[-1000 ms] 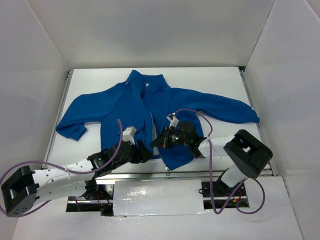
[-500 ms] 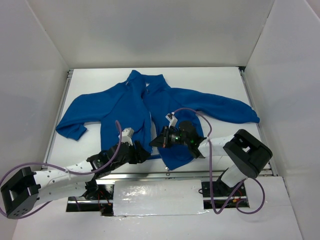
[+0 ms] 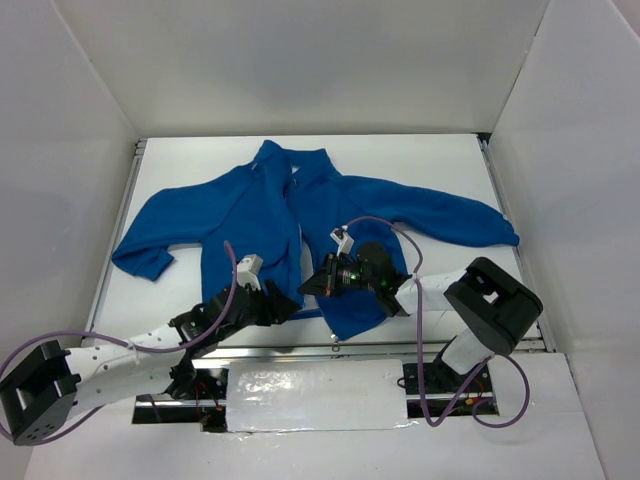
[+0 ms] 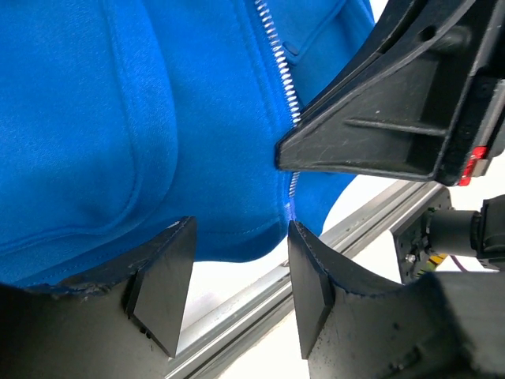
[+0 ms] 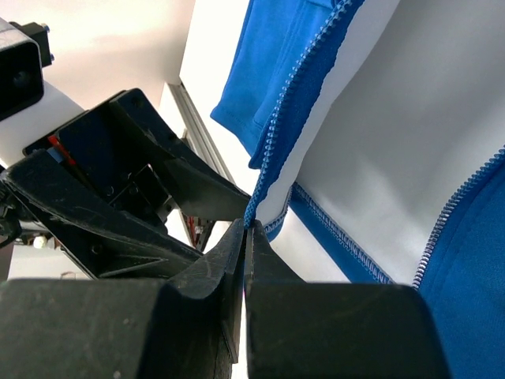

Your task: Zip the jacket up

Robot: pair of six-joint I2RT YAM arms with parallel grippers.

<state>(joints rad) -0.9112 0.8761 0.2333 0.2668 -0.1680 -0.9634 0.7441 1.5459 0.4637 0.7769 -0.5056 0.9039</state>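
The royal-blue jacket (image 3: pixel 250 210) lies spread flat on the white table (image 3: pixel 420 160), collar away from me, its front open at the lower hem with pale lining (image 5: pixel 394 118) showing. My right gripper (image 3: pixel 311 286) is shut on the bottom end of the zipper tape (image 5: pixel 256 207) and holds it slightly lifted. My left gripper (image 3: pixel 286 306) is open right beside it at the hem of the left front panel (image 4: pixel 118 142). Its fingers (image 4: pixel 162 288) straddle the hem and hold nothing. Zipper teeth (image 4: pixel 278 67) run up from there.
A metal rail (image 3: pixel 300 347) runs along the table's near edge just under both grippers. White walls enclose the table on three sides. The jacket's sleeves reach toward the left edge (image 3: pixel 140 262) and the right edge (image 3: pixel 490 228).
My left arm has drawn slightly to the left and back. My right gripper has stayed shut on the zipper end, shifting only a little.
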